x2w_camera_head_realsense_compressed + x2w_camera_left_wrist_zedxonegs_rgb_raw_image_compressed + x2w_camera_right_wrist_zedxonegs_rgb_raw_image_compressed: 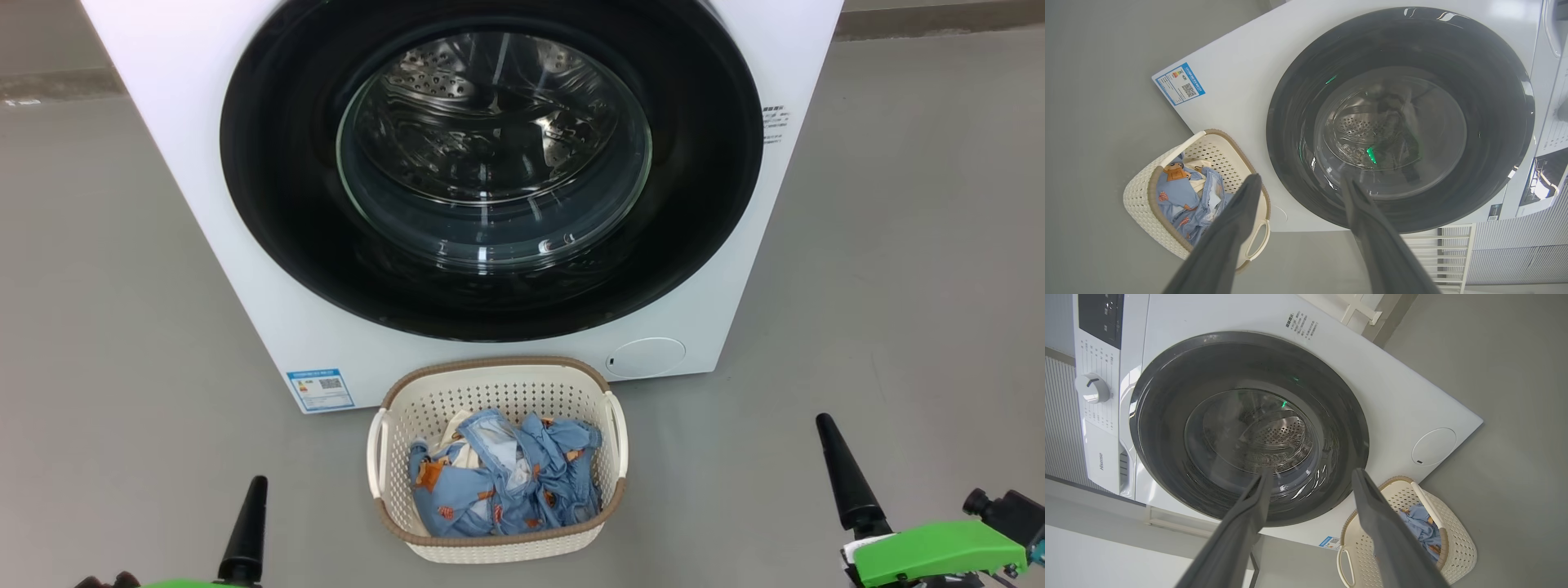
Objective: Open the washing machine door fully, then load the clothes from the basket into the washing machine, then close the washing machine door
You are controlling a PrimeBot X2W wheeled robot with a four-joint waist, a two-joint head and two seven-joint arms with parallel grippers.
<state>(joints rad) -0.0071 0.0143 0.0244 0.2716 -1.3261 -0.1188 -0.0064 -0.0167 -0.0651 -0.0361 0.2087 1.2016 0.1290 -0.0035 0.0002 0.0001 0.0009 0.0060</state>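
Two hands low, either side of the basket (498, 363). Left hand (1301, 179): fingers spread wide, nothing between them. Right hand (1312, 472): likewise spread, nothing held. Washing machine door (269, 163) shut flush on the washing machine (163, 122); steel drum (457, 90) seen through its window. Basket stands on the grey floor (98, 327) just before the machine's front, below the door. Clothes (506, 482) heaped inside it: blue denim, orange prints, a cream piece showing among them. Neither hand touches anything.

My right gripper (1311, 473) dark; washing machine (326, 359) white, washing machine door (286, 180) black; basket (498, 363) cream, brown-rimmed; clothes (506, 482) light-blue, orange prints.
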